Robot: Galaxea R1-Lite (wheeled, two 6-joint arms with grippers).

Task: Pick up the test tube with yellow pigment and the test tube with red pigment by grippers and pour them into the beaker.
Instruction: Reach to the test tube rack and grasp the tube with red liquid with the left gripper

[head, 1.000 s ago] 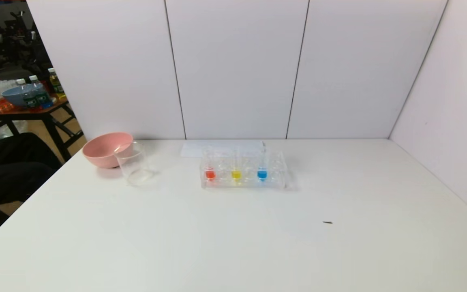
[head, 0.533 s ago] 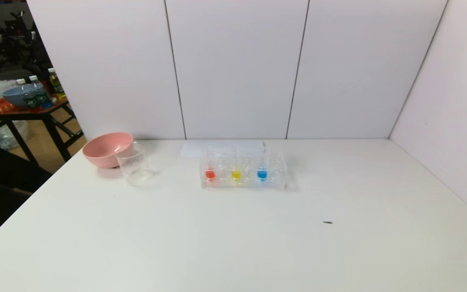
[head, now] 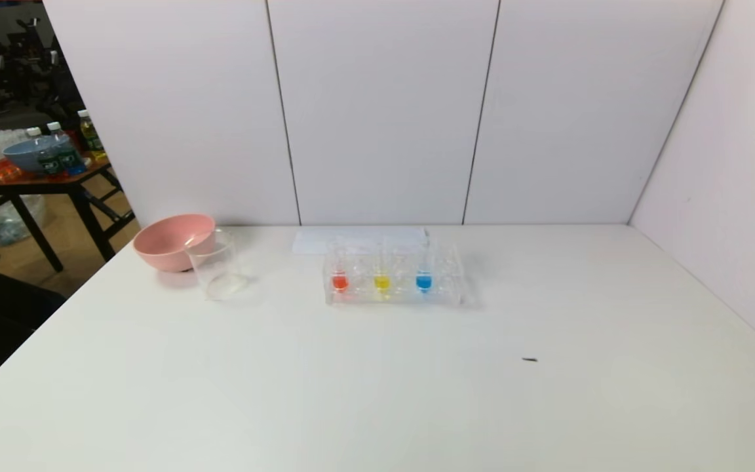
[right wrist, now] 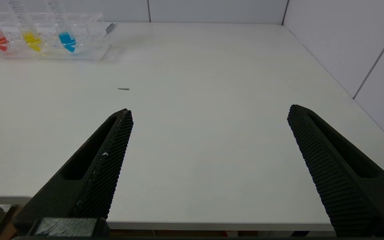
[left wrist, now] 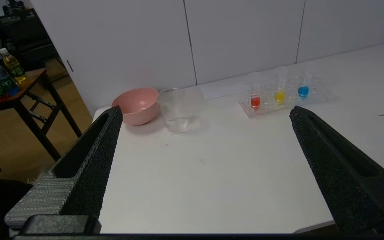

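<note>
Big white desk (head: 377,393) takes up most of the head view, walled in by pale panels at the back and on the right. Neither arm shows up there. Both hands only appear in their own wrist views, hanging back near the desk's front edge: the left hand (left wrist: 203,113) has its jaws spread wide with nothing in them, same story for the right hand (right wrist: 208,111).

Back left sits a round pink bowl (head: 171,241), and the small clear glass beaker (head: 215,265) stands just beside it, overlapping its rim in the head view.

Mid-desk is a clear plastic rectangular tube rack (head: 446,288). Standing upright in it, left to right: the slim clear test tube with red pigment (head: 339,280), the matching test tube with yellow pigment (head: 382,281), then one with blue liquid (head: 423,280).
</note>
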